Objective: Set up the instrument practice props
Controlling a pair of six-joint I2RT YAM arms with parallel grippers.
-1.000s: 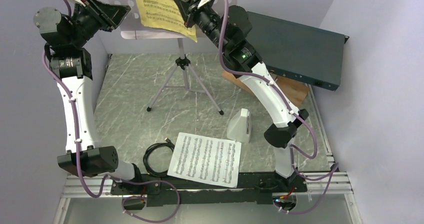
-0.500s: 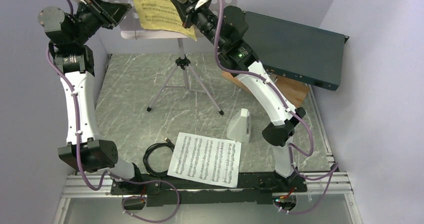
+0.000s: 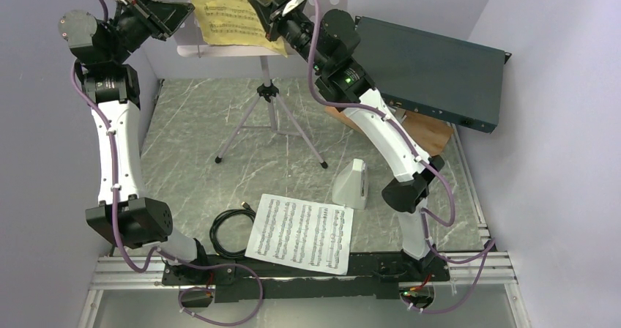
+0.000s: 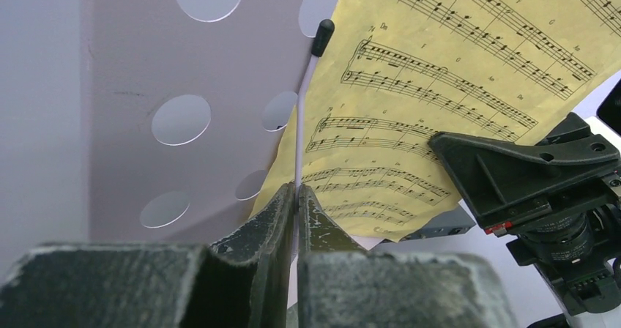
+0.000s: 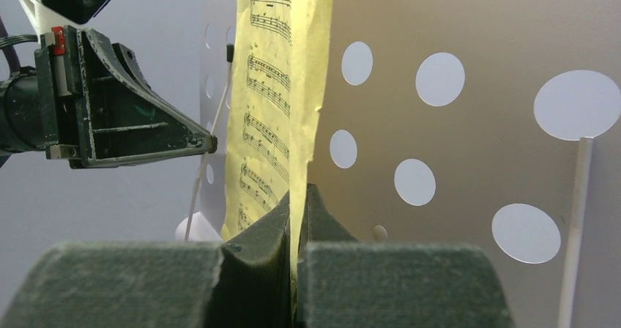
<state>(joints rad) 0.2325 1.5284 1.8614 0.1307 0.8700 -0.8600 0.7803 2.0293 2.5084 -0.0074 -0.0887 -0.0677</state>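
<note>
1. The stand [image 3: 268, 91] is upright at the far side of the table [image 3: 190, 159], with its 3 legs spread on the marbled top.
2. The yellow page [image 3: 223, 9] leans against the perforated desk of the stand. Its lower right corner reaches past the ledge.
3. The left gripper [image 4: 296, 190] is raised at the left side of the desk. Its jaws are almost together and pinch a thin wire [image 4: 306, 101] with a black tip. This wire runs up along the left edge of the yellow page.
4. The right gripper [image 5: 296, 196] is raised at the right side. Its jaws are narrow and clamp the right edge of the yellow page, which its wrist camera sees edge-on in front of the desk.
5. The 2 grippers face each other across the yellow page.
6. The white page [image 3: 300, 234] lies flat near the front edge of the table, between the 2 arm bases.
7. A coiled black cable [image 3: 231, 233] lies just beside the left edge of the white page.
8. The metronome [image 3: 351, 184] stands upright just behind the far right corner of the white page, near the right arm.
9. A dark green box [image 3: 432, 72] sits tilted at the far right, over a wooden block [image 3: 428, 134].
</note>
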